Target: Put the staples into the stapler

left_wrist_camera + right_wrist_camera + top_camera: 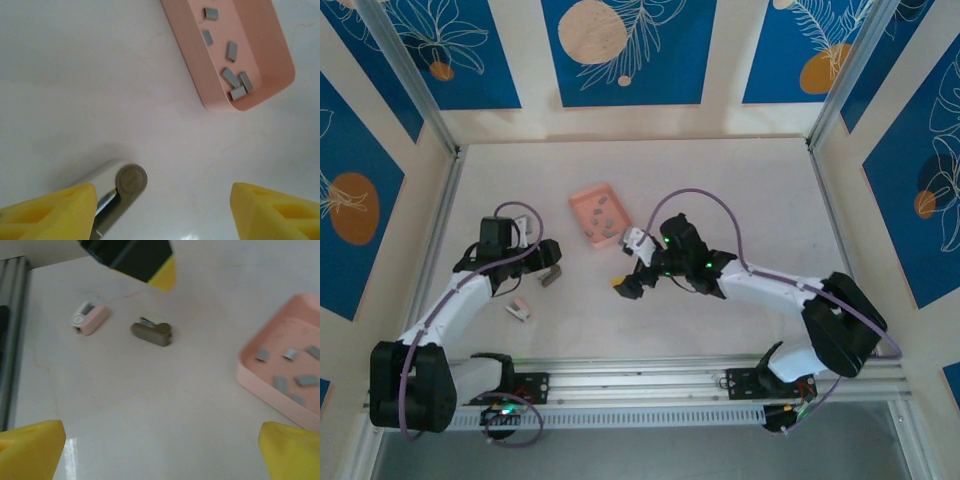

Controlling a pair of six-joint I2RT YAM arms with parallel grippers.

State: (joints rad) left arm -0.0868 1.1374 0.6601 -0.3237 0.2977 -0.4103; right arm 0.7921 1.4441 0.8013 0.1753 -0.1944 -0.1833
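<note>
Jaws first: the left gripper (162, 212) is spread open, its yellow fingertips (50, 212) sitting wide apart over the table (75, 75), and nothing is clamped between them. The olive-grey stapler (122, 187) lies flat on the table well below one of those fingertips, round end showing through the gap. The right gripper (160, 450) is wide open too, with only bare tabletop between its fingers. The staples (230, 76) are all loose in the pink tray (196, 70), about six little grey bars scattered at odd angles, a few bunched at the rounded end nearest the left gripper. From the overhead camera the tray sits roughly mid-table, between the two grippers and a bit farther from the arm bases, near the olive-grey stapler but not touching it. There's also a small pink stapler (90, 319) lying nearer the bases, on the left arm's side, apart from the olive-grey one.
</note>
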